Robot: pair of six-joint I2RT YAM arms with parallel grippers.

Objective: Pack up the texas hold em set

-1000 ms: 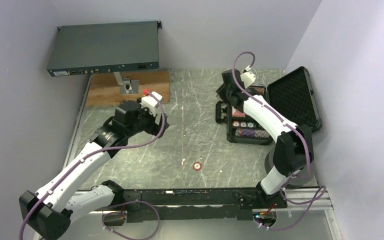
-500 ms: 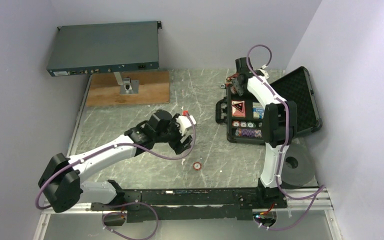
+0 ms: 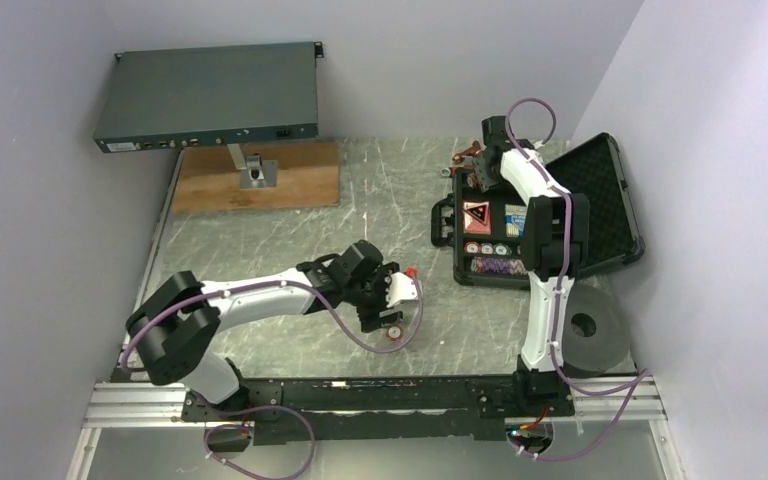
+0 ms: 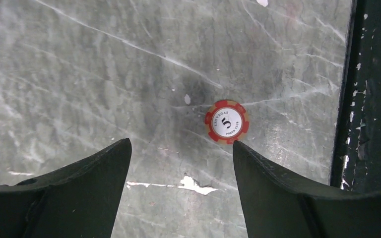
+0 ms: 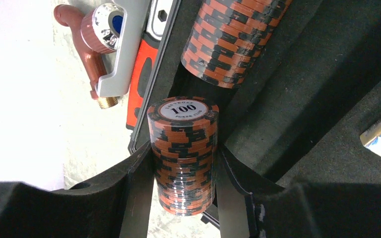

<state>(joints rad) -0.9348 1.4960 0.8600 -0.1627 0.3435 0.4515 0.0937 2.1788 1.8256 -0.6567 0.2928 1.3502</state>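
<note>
Black case (image 3: 600, 190) open — red chip (image 4: 226, 122) outside

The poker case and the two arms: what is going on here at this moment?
The robot is packing a poker set. The right gripper grips a stack of orange-black chips at the far end of the open black case, where another row of chips already lies in the foam. The left gripper hangs open above a single red chip lying on the table near the front edge. It has not gripped it.
</note>
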